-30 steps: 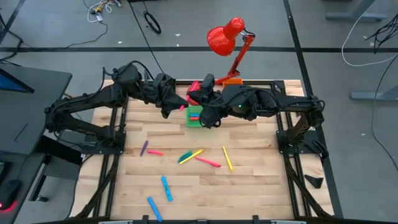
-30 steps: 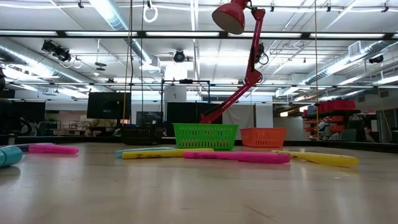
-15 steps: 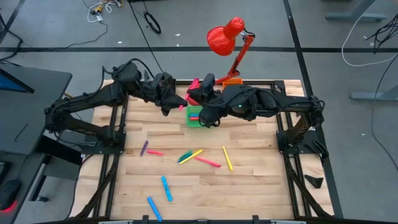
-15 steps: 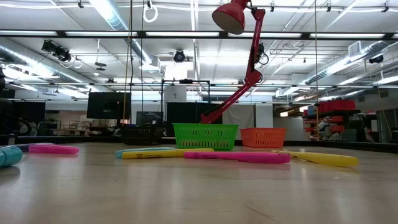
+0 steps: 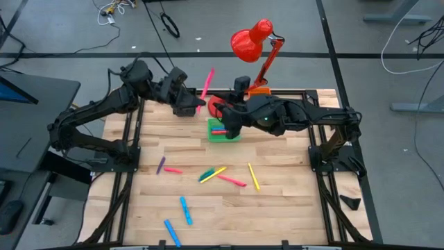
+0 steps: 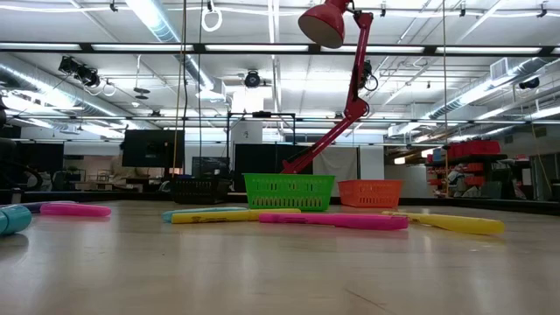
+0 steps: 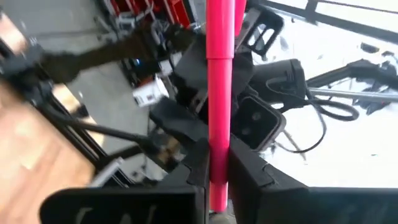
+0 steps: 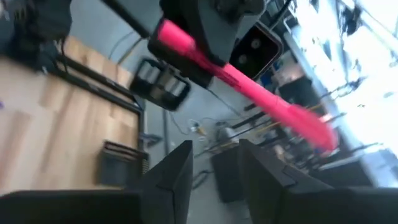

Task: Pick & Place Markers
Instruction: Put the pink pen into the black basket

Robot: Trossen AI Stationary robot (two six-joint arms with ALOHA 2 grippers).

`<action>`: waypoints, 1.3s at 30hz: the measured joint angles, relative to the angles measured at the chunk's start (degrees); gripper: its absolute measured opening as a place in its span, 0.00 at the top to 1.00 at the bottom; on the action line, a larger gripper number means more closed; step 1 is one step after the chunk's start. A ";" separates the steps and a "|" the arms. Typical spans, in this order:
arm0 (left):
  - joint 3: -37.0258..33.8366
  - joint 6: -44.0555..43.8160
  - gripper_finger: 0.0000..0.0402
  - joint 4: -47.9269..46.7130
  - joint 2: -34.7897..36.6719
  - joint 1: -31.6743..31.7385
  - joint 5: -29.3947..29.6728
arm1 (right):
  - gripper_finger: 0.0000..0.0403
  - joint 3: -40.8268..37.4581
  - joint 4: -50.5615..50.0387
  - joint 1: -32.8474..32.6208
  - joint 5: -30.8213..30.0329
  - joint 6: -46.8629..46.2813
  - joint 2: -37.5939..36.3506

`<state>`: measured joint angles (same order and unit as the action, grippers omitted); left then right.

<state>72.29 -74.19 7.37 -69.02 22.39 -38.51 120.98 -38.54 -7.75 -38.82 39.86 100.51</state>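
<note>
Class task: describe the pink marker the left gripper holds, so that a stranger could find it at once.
Start at the red lamp behind the table. Just left of its base, the left gripper is shut on a pink marker. Unlike the markers lying flat on the wood, it sticks up in the air.

overhead downward view, level tabletop view, two wrist views facing each other

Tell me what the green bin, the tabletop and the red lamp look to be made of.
Green bin: likely moulded plastic; slotted lattice walls, uniform colour.
Tabletop: wood, butcher-block style; visible planks and grain, matte to satin finish.
Red lamp: shade probably painted metal or glossy plastic; smooth and shiny, cannot tell which.
</note>
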 joint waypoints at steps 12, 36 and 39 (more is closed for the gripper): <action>-0.09 25.13 0.91 -0.44 -0.11 1.26 1.08 | 0.68 0.01 0.29 -0.02 0.93 -33.15 -0.02; -0.20 61.16 0.91 -15.18 1.11 -8.59 42.24 | 0.68 0.03 0.39 0.31 13.30 -69.49 -0.09; -0.19 63.14 0.91 -16.66 1.14 -10.69 51.03 | 0.68 0.03 0.40 0.48 13.23 -69.46 -0.09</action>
<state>72.10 -11.05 -9.30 -67.87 11.70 12.52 121.01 -38.14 -7.27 -25.59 -29.60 100.42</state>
